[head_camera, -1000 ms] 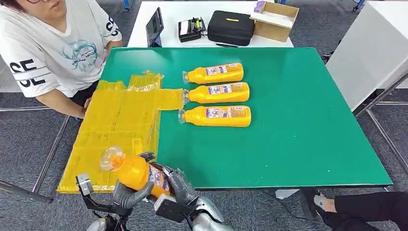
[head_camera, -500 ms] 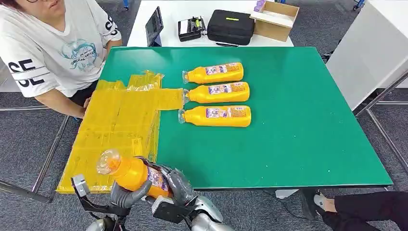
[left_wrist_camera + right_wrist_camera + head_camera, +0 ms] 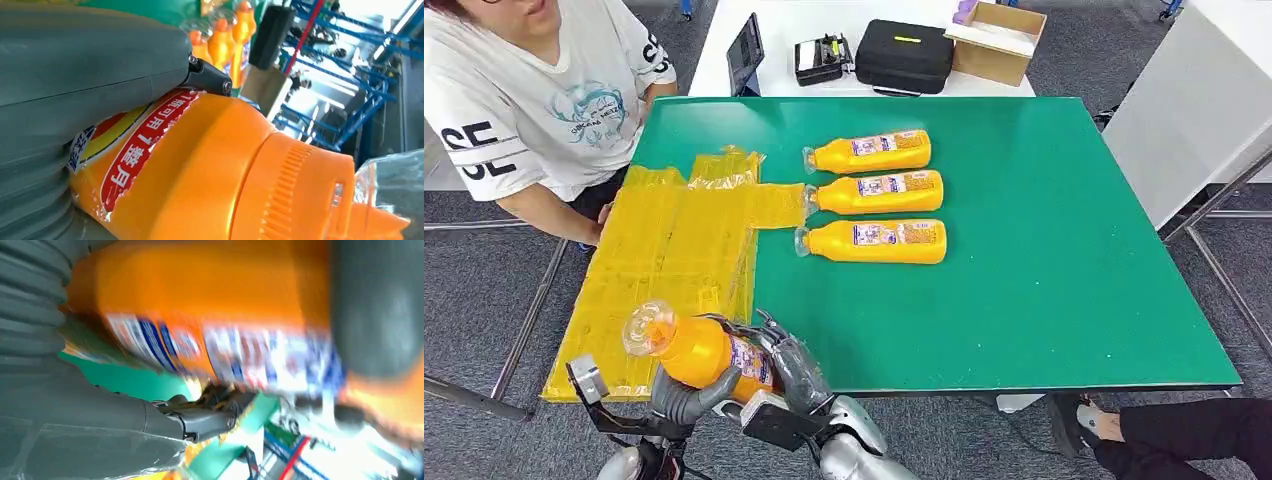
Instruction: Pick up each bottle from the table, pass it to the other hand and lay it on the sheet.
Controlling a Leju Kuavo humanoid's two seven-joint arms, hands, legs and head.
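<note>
Handover stage, lower left of frame: bottle [image 3: 699,352] was gripped by the left hand [image 3: 686,393] as the right hand [image 3: 792,368] let go, just off the tabletop [image 3: 1044,250] edge beside the sheet [image 3: 669,260]. Risk: if the left grip was not firm, the bottle would drop to the floor.

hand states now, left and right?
Left hand: holding the bottle.
Right hand: open, letting go of the bottle.

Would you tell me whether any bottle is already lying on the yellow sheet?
No, the yellow sheet bears no bottle; three bottles lie on the green table beside it.
</note>
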